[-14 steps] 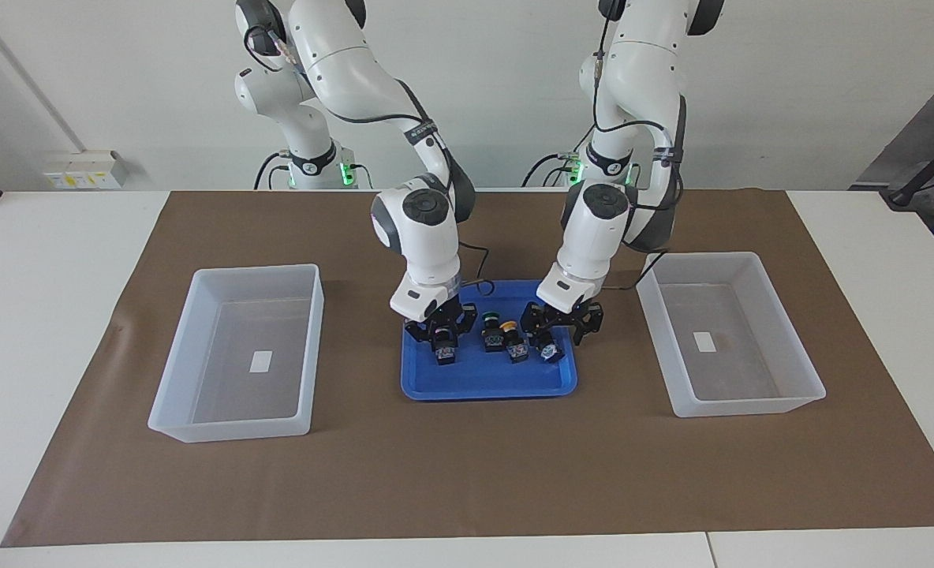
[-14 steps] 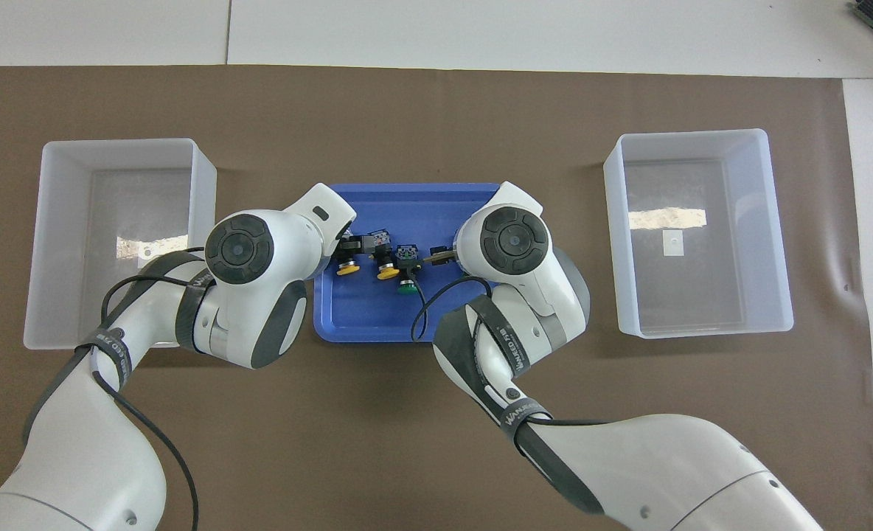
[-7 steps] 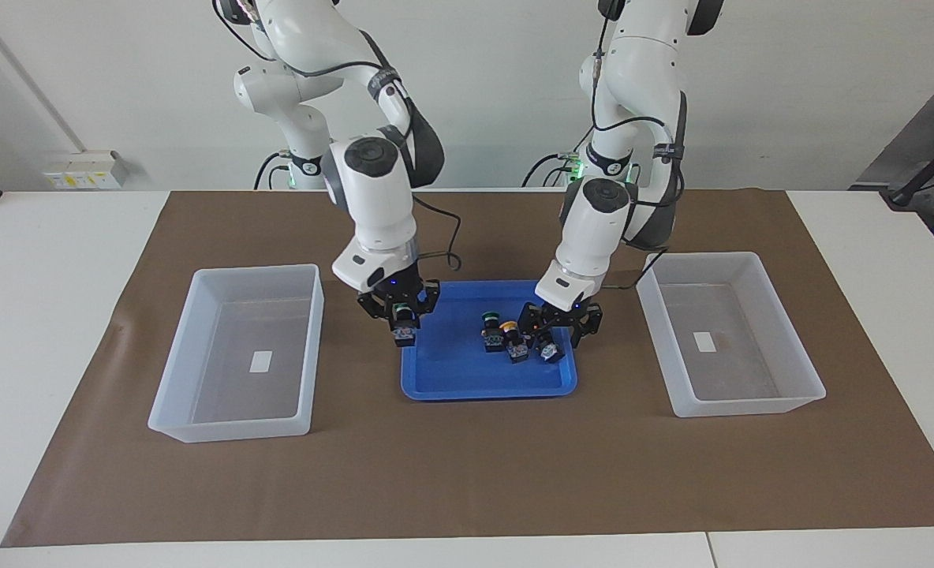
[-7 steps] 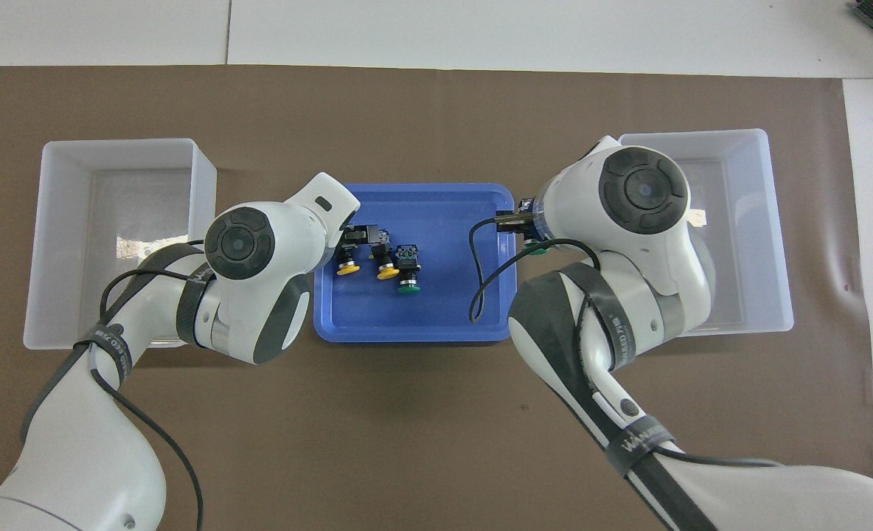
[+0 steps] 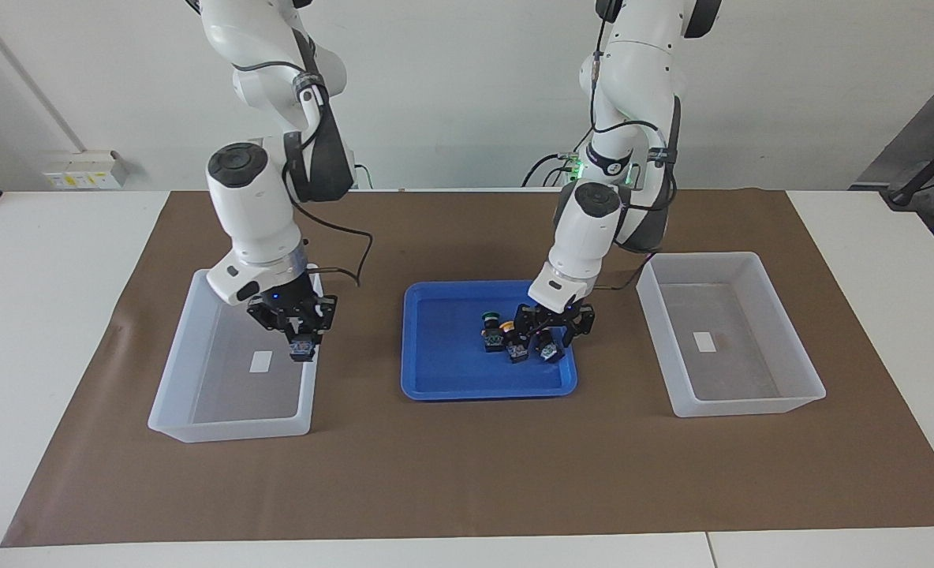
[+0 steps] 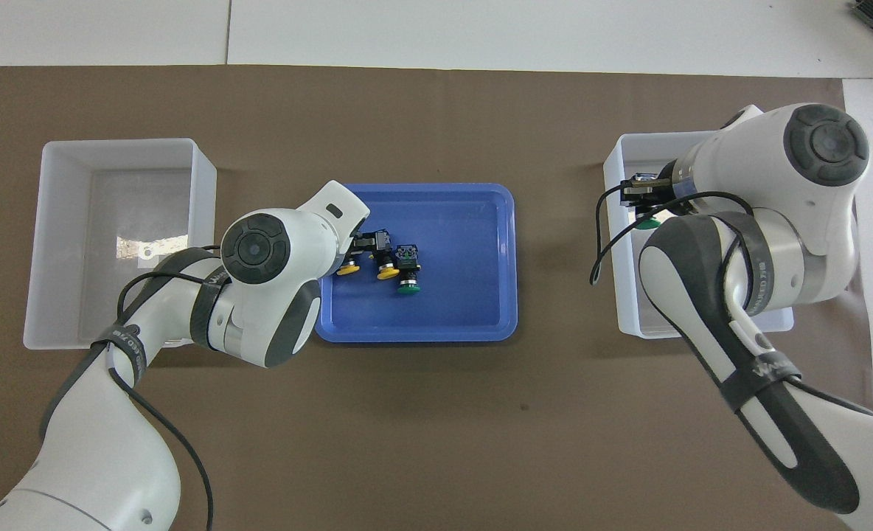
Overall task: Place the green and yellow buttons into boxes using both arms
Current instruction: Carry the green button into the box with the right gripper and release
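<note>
My right gripper (image 5: 301,341) hangs over the box (image 5: 191,430) at the right arm's end of the table, by the wall nearest the tray. It is shut on a green button (image 5: 302,349), whose green cap (image 6: 650,223) shows under the right gripper (image 6: 649,210). My left gripper (image 5: 548,343) is down in the blue tray (image 5: 451,379), open, its jaws either side of a yellow button (image 6: 346,270). Beside that button lie another yellow button (image 6: 387,273) and a green button (image 6: 408,287). The box (image 5: 751,406) at the left arm's end holds only its label.
Brown paper (image 5: 467,473) covers the middle of the white table, with both boxes and the tray on it. The tray (image 6: 466,295) lies between the two boxes (image 6: 46,221) (image 6: 621,295).
My right arm lifted the green button out of the tray and carried it over its box. My left gripper stayed low in the tray and its jaws narrowed around the yellow button.
</note>
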Controlling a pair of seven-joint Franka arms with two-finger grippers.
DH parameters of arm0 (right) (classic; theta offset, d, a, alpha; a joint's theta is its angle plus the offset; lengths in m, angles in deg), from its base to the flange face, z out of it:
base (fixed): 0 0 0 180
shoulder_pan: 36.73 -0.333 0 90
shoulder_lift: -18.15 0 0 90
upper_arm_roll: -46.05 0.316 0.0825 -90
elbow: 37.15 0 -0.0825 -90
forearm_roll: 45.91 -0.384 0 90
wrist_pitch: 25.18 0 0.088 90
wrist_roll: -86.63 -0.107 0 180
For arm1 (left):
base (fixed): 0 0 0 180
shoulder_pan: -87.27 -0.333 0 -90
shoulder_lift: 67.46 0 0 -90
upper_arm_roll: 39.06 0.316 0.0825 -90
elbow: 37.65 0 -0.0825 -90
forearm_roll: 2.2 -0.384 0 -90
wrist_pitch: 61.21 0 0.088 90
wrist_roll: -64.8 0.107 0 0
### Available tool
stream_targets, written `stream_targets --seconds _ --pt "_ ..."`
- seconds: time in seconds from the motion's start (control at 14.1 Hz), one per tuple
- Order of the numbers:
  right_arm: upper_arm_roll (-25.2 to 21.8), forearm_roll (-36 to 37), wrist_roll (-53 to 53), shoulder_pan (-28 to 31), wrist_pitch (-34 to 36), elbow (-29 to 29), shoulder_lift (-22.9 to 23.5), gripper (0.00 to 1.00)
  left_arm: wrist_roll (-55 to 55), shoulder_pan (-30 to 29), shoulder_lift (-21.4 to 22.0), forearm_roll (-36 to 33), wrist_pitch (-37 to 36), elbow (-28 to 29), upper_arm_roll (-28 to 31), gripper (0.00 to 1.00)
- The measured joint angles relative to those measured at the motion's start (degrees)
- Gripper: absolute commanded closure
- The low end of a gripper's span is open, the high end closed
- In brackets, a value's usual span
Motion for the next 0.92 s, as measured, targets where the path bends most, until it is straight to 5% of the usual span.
stream_targets --seconds 0.28,0.57,0.71,0.85,0.92 --pt "0.0 0.0 7.4 5.1 -1.5 2.0 0.4 1.0 -0.3 0.1 -0.1 0.0 0.0 0.2 0.0 0.26" --pt "0.0 0.0 8.5 7.4 -10.1 9.5 1.2 0.99 0.0 0.0 -0.2 0.1 0.0 0.6 0.2 0.3" --pt "0.0 0.0 8.8 8.3 -12.8 11.7 1.9 0.72 0.5 0.0 -0.2 0.1 0.5 1.0 0.3 0.31" --pt "0.0 0.0 8.8 8.7 -14.2 13.0 2.2 0.0 1.1 0.0 -0.2 0.1 0.7 1.3 0.3 0.32" --pt "0.0 0.0 8.8 8.7 -14.3 13.1 2.2 0.0 1.6 0.0 -0.2 0.1 0.8 1.4 0.3 0.34"
